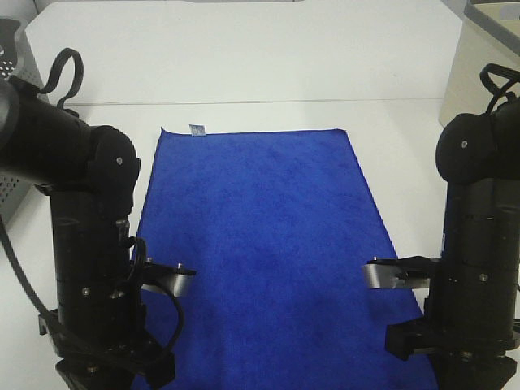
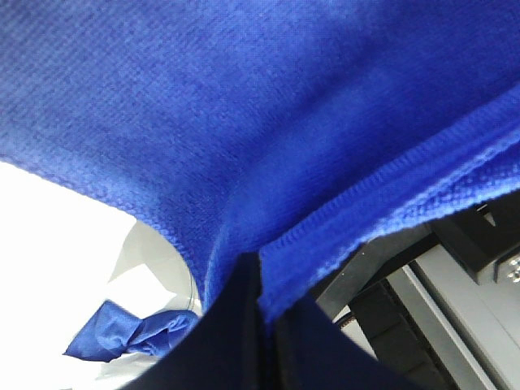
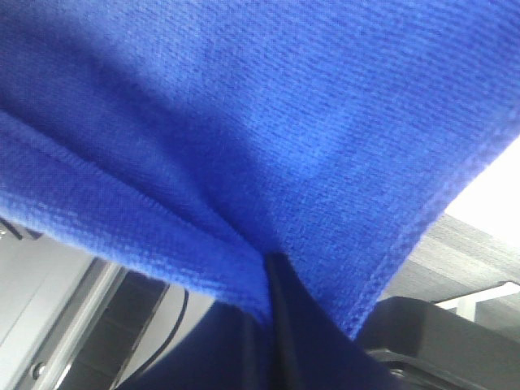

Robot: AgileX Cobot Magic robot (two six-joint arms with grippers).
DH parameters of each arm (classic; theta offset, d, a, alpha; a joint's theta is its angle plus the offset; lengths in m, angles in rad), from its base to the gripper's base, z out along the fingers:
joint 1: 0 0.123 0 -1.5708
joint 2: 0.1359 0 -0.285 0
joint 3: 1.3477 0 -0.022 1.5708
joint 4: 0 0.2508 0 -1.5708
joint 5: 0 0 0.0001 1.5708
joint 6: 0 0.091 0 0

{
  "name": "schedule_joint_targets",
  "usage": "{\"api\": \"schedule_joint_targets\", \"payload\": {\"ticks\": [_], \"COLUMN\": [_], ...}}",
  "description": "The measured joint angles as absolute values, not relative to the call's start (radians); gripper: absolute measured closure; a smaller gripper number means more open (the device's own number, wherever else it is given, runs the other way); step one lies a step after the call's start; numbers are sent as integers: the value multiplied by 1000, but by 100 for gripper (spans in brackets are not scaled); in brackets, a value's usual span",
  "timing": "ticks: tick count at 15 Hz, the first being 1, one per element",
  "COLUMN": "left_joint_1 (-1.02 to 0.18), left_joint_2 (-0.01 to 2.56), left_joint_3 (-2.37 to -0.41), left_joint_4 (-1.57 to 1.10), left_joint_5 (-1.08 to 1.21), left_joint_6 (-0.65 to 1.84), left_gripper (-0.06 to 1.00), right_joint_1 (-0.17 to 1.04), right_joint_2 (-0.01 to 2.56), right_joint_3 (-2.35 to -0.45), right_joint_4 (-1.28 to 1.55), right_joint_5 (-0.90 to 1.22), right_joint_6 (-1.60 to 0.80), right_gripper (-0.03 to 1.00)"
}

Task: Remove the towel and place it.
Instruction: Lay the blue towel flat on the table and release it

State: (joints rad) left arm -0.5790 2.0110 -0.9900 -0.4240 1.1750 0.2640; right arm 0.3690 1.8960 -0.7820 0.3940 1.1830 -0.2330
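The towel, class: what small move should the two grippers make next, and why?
Probably open both grippers to let go of the towel. The left gripper and right gripper are each shut on a stitched edge of the towel, while the rest lies flat on the table.

A: Surface?
B: White table (image 1: 244,57), matte, filling most of the high view. A faint line (image 1: 325,102) crosses it side to side.
A: Edges?
B: Far right corner, a beige box (image 1: 457,73) with something grey (image 1: 496,12) on top. Left edge, a grey perforated panel (image 1: 10,191); can't tell what it belongs to.
A: Light?
B: Bright, even, from above. Shadows soft.
A: Wrist views?
B: Grey metal rails (image 2: 455,309) low down, blurred. Floor not identifiable.
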Motion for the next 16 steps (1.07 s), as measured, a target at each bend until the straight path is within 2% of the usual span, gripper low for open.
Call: {"api": "schedule_joint_targets", "payload": {"ticks": [8, 13, 16], "left_joint_1": [-579, -579, -579], "left_joint_2": [2018, 2018, 2018], "left_joint_3": [-990, -990, -990], "left_joint_4": [-427, -417, -399], "left_joint_5": [1191, 1197, 1200], "left_joint_6": [266, 266, 266], "left_gripper": [92, 78, 64], "right_joint_1": [369, 367, 367], "right_joint_2": [1896, 1896, 1896], "right_joint_3": [-781, -781, -781], "right_joint_4": [410, 405, 406], "right_joint_5": [1190, 1200, 1202], "right_joint_6": [-233, -233, -234], "right_gripper": [96, 96, 95]}}
